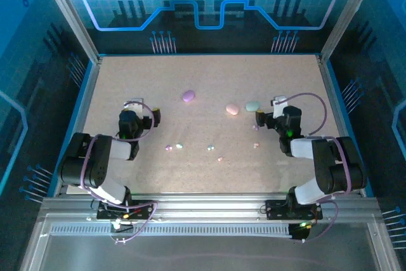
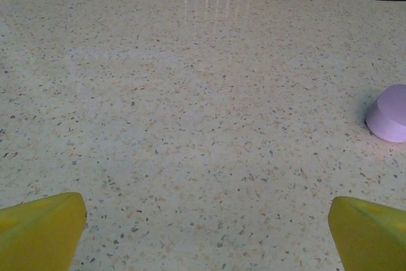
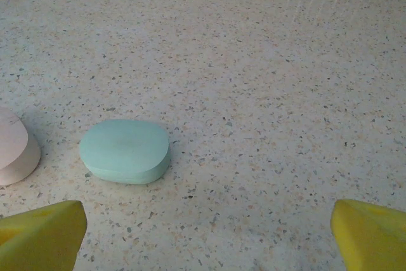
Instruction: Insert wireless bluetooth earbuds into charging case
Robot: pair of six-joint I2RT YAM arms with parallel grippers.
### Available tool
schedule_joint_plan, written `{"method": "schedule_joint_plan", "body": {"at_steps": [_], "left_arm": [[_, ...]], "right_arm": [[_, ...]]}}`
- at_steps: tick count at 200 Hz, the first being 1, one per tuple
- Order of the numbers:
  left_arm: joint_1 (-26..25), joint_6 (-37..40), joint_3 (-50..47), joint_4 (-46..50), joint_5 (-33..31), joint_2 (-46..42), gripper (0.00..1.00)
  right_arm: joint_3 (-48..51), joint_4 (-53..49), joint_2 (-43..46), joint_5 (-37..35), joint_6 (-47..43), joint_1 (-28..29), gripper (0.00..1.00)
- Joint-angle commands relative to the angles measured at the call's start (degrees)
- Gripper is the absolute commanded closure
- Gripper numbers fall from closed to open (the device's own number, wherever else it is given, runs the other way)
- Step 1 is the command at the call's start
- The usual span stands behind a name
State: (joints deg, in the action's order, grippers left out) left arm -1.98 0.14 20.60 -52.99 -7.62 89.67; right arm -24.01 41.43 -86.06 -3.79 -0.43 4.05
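I am holding my left gripper [image 2: 206, 219] and right gripper [image 3: 206, 220] wide apart, gripping nothing. The earbuds [image 1: 210, 148] are lying scattered on the table [image 1: 209, 71] between my arms, showing as tiny rounded purple, mint and pink dots, nearer me than the mint case [image 3: 125, 150].

One overhead, two low across table [image 1: 209, 74]

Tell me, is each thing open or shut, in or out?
Left gripper: open, empty.
Right gripper: open, empty.
Purple case: shut.
Pink case: shut.
Mint case: shut.
Earbuds: loose on the table, outside the cases.
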Motion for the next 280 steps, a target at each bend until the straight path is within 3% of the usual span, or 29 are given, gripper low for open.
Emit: {"method": "schedule_joint_plan", "body": {"at_steps": [1,160,201,215,245,265,280], "left_arm": [[0.5,0.8,1.2,-0.4,1.2,-0.6,0.01],[0.7,0.8,1.2,-0.4,1.6,-0.7,0.01],[0.3,1.0,-2.6,-4.7,1.4,-3.7,0.01],[0.3,0.5,-2.4,-1.5,-0.4,-7.0,0.01],[0.3,-4.1,3.0,17.8,-6.2,-17.4,0.01],[0.3,-10.0,7.2,24.4,-11.2,-20.3,0.01],[0.3,-16.1,12.2,33.3,-12.7,-21.9,0.01]], "right_arm": [[-1.2,0.8,-0.1,0.7,-0.1,-0.7,0.00],[-1.2,0.9,-0.1,1.2,-0.1,-0.9,0.00],[-0.9,-0.3,2.5,1.3,-1.7,0.3,0.00],[-3.7,-8.3,5.8,0.1,-1.0,0.6,0.00],[-15.4,-34.1,9.6,1.4,7.5,0.1,0.00],[-22.4,-45.2,9.5,2.6,19.1,0.0,0.00],[-29.6,-53.4,6.4,13.4,19.3,-0.7,0.00]]}}
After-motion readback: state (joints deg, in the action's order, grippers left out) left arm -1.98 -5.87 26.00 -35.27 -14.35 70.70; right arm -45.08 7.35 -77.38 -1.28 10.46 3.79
